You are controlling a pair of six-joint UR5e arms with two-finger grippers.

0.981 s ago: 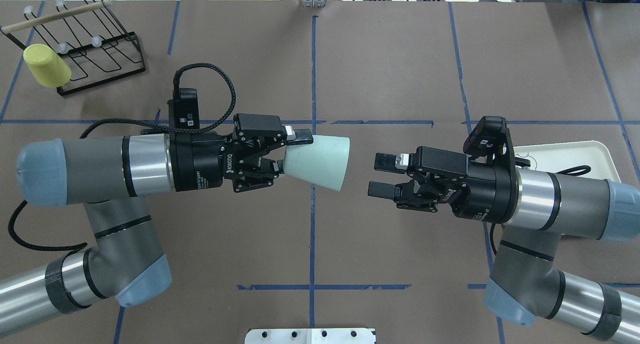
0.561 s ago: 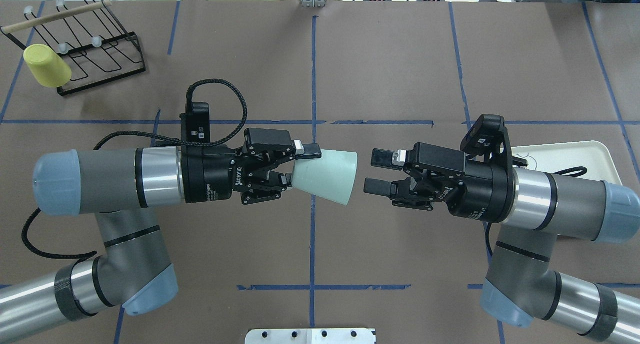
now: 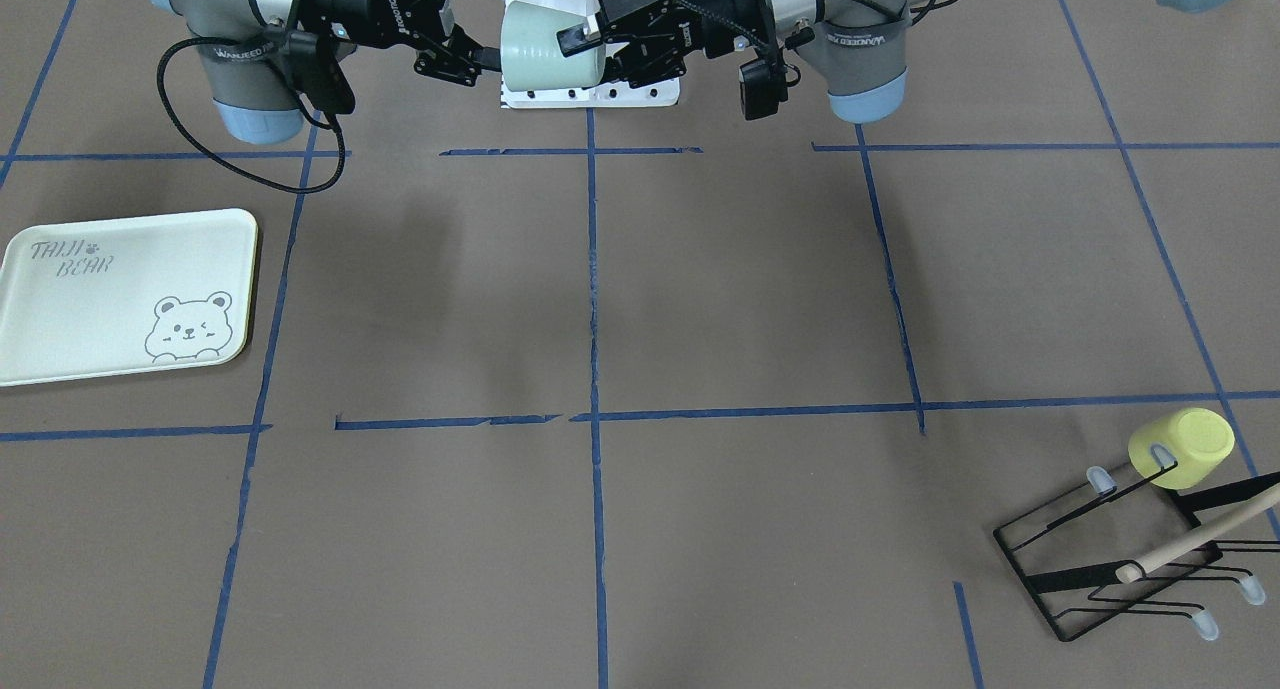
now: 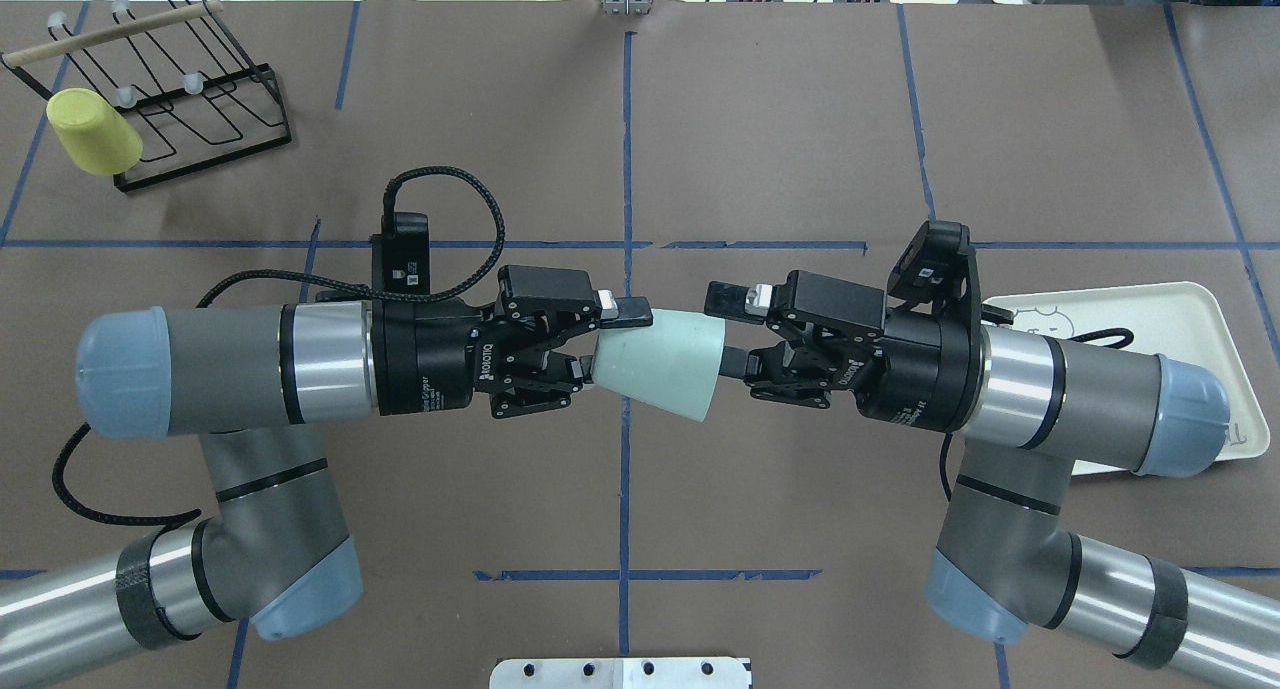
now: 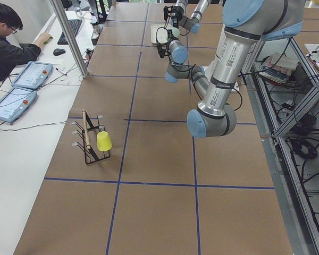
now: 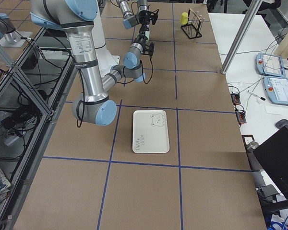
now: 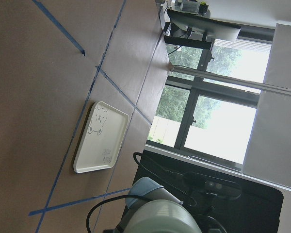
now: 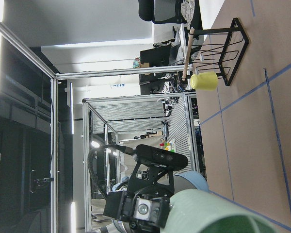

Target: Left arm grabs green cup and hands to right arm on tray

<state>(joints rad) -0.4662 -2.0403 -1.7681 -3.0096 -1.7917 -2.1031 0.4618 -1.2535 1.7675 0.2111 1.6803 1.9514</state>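
Yellow cup [image 4: 93, 131] on wire rack [image 4: 205, 162] (tray [image 4: 1190, 329] partly behind right arm [image 4: 1080, 409])

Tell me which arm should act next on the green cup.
Right. The right gripper is open, jaws at the mouth of the green cup, likely ready to close, and the tray lies flat. The left gripper is shut on the cup's narrow end; it should just hold.

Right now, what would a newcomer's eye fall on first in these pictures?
Mid-table, the green cup hangs sideways in the air, the left gripper shut on its base and the right gripper open at its rim. The bear tray lies off to the robot's right; a yellow cup hangs on the wire rack, far left.
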